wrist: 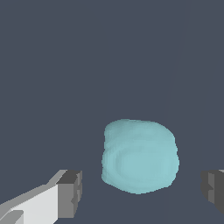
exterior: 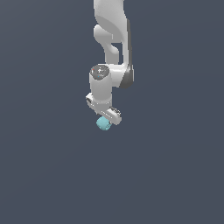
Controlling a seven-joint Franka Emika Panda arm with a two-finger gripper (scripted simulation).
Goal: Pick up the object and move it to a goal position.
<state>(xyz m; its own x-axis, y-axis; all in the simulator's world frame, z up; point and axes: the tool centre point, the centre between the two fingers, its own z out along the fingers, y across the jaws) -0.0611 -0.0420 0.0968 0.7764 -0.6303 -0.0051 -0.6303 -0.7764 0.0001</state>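
Arm [exterior: 110,26] cut off, frame top.

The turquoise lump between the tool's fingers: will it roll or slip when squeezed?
The turquoise lump looks rounded with bulging sides, so it may roll or twist as a finger touches first. Its matte, slightly blocky surface suggests fair grip. It is far smaller than the tool, so probably light; stiffness cannot be judged.

The lump [wrist: 140,156] was a pale cyan-turquoise, matte, with faint lighter rings across its face. The arm [exterior: 111,39] was white with dark grey bands at its joints. The gripper [wrist: 142,192] had a white body and dark grey fingertips [wrist: 70,192]. The ground [exterior: 43,153] was an even slate blue-grey.
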